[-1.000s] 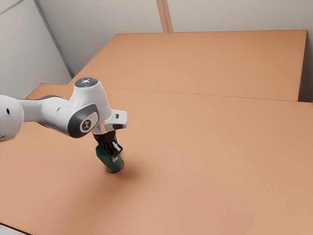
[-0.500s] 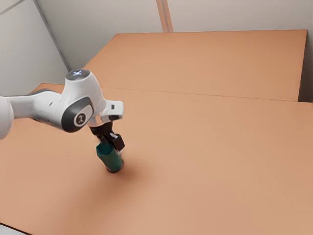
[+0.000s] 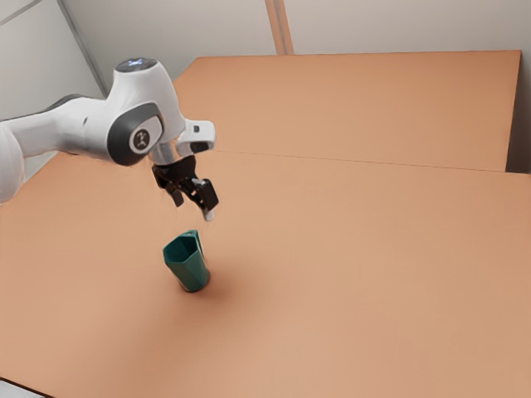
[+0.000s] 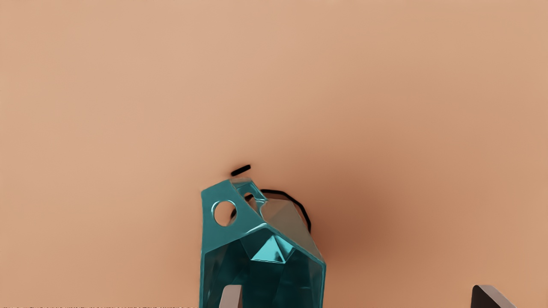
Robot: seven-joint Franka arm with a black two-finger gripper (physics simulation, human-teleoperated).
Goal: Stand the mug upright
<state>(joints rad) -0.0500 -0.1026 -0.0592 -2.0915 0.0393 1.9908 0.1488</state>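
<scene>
Open pincer above a standing mug. My two-fingered black pincer (image 3: 193, 209) is open, its fingers spread well apart and nothing gripped between them. Beneath it, clear of both fingers, the teal faceted mug (image 3: 187, 264) stands on its base on the orange-brown table (image 3: 357, 274), mouth upward; I attribute its slight lean in the exterior view to the camera's angle. The mug thus lies as the task asks, though one moment cannot settle what brought it there. In the wrist view, one fingertip (image 4: 231, 298) overlaps the mug's mouth and the other fingertip (image 4: 486, 298) lies over bare table, while the pierced handle (image 4: 224, 214) juts out from the mug's wall.

Principal hazard, in my judgement: upset of the mug. A descent along this line could land the first fingertip on the rim or inside the mouth, since the mug does not look centred between the fingers; pressure there, off the base's middle, would tip it. Closing with one finger inside would drag the wall sideways. A low sideways sweep could knock the body or catch the handle's hole. The overlap may be partly parallax, so trusting the wrist view alone could make me misjudge clearance and touch the mug unawares
</scene>
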